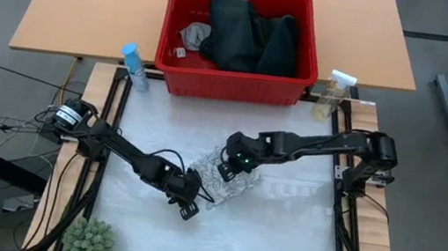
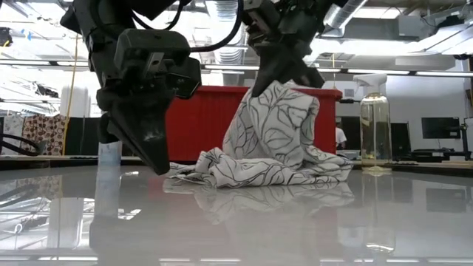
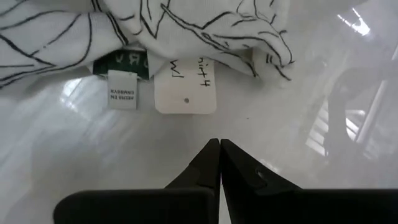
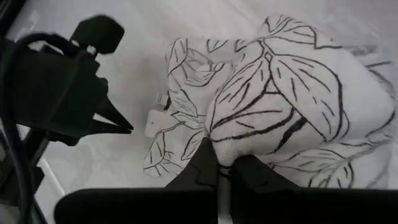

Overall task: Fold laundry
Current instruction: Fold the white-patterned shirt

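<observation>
— White glossy surface (image 1: 279,232), red basket (image 1: 233,91) beyond it. Where's the cloth?

— Leaf-print cloth (image 2: 277,148) is mid-surface, one peak pinched up by the right tool (image 4: 219,163), clamped on it.

— And the left tool (image 3: 219,149)?

— Closed, empty, tags just ahead: a green woven label (image 3: 121,62), a care tag (image 3: 122,90), and a handwritten paper tag (image 3: 185,87) I can't read with confidence.

White cloth (image 2: 277,144) with grey-black leaf print; red basket (image 1: 231,87); dark blue-black jeans (image 1: 251,36); white table (image 1: 279,232).
</observation>
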### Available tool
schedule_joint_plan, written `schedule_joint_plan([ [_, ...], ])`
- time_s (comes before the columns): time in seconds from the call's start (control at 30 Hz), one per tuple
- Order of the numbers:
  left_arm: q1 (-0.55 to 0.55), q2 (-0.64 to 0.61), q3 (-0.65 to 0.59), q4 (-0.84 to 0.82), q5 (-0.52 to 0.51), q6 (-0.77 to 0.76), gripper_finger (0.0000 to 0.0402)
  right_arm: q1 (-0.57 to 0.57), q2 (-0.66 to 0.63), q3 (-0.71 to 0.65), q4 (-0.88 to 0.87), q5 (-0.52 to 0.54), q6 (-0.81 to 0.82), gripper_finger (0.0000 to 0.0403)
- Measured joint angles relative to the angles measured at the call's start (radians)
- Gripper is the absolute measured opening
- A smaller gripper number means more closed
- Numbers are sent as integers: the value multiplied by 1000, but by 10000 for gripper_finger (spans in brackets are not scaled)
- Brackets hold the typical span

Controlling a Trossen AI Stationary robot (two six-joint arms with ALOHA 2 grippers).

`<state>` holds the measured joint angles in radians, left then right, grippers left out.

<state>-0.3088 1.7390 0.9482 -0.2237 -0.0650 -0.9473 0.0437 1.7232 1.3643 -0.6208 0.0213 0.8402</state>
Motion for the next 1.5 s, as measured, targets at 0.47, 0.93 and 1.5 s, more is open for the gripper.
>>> schedule_joint_plan([
  [0.47,15,3,0,16,-30,25,0,12,31,0,155,-74,-116,82],
  [0.93,19,4,0,37,-48,46,0,35,77,0,239,-181,-222,162],
  [1.5,-76,-345,2,-52,-212,-14,0,33,75,-12,193,-3,-321,153],
])
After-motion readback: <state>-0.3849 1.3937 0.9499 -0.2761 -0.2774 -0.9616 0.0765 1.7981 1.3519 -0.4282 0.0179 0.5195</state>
